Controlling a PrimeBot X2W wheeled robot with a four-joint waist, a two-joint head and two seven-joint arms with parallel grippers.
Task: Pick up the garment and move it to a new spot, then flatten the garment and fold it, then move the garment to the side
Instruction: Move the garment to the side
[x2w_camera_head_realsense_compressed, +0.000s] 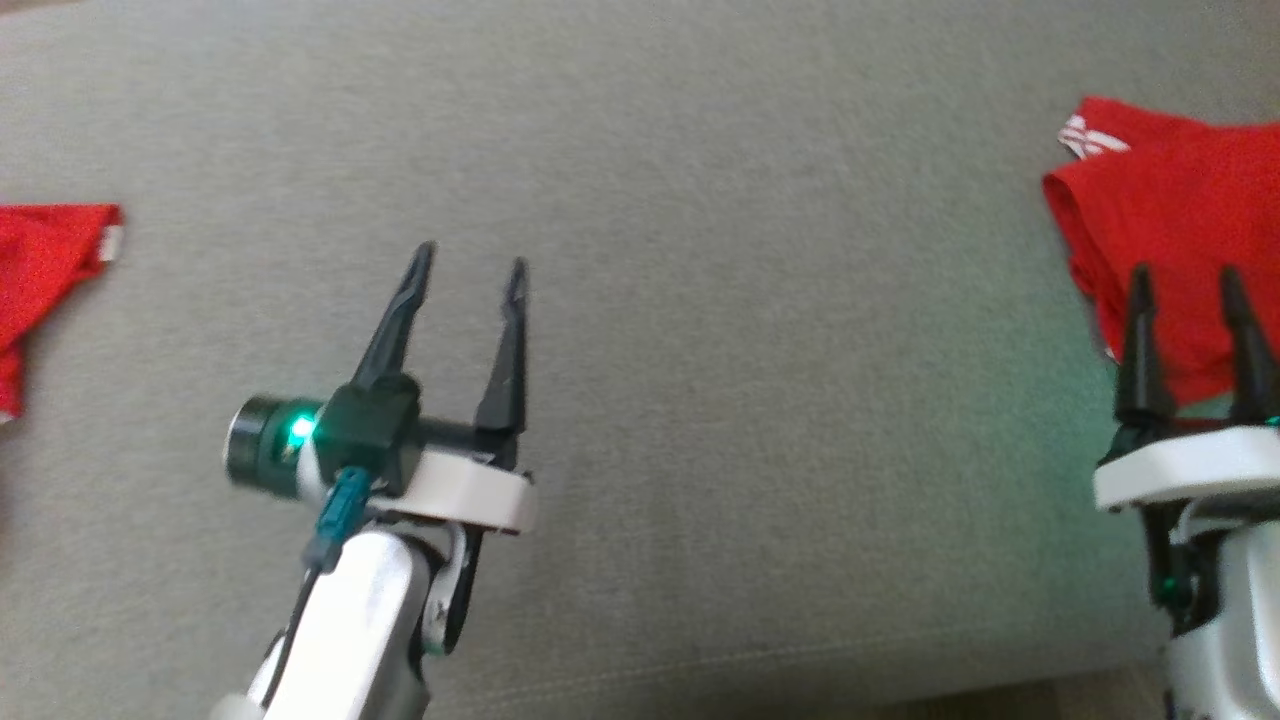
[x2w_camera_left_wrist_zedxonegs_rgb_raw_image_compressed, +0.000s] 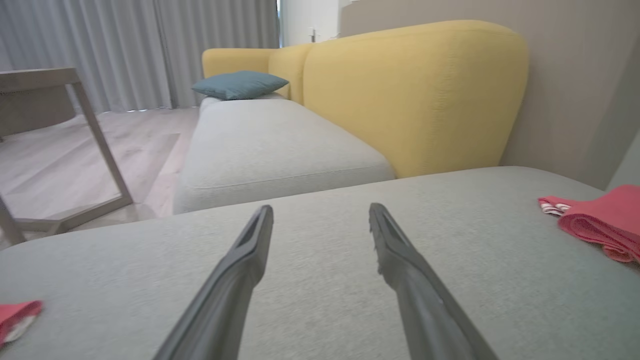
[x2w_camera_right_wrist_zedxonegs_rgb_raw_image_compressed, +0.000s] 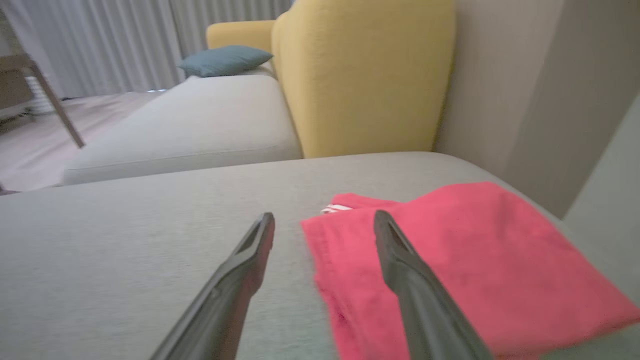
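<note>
The garment (x2w_camera_head_realsense_compressed: 1170, 200), red with a white-striped trim, lies folded on the grey seat cushion (x2w_camera_head_realsense_compressed: 700, 300) at the far right. My right gripper (x2w_camera_head_realsense_compressed: 1184, 275) stands open at its near edge, fingertips spread over the cloth and gripping nothing. In the right wrist view the garment (x2w_camera_right_wrist_zedxonegs_rgb_raw_image_compressed: 475, 255) lies flat, with the right finger over it and the left finger (x2w_camera_right_wrist_zedxonegs_rgb_raw_image_compressed: 250, 255) over bare cushion, the right gripper (x2w_camera_right_wrist_zedxonegs_rgb_raw_image_compressed: 324, 217) open. My left gripper (x2w_camera_head_realsense_compressed: 470, 262) is open above the cushion's middle and holds nothing. From the left wrist view the left gripper (x2w_camera_left_wrist_zedxonegs_rgb_raw_image_compressed: 321, 210) points along the cushion, the garment (x2w_camera_left_wrist_zedxonegs_rgb_raw_image_compressed: 605, 222) far to its right.
A second red cloth (x2w_camera_head_realsense_compressed: 40, 265) lies at the cushion's left edge, also seen as a red cloth (x2w_camera_left_wrist_zedxonegs_rgb_raw_image_compressed: 15, 317). Behind the cushion rise a yellow sofa back (x2w_camera_left_wrist_zedxonegs_rgb_raw_image_compressed: 415, 90) and a wall. A teal pillow (x2w_camera_left_wrist_zedxonegs_rgb_raw_image_compressed: 240, 84) sits further along. A table frame (x2w_camera_left_wrist_zedxonegs_rgb_raw_image_compressed: 95, 135) stands on the wood floor.
</note>
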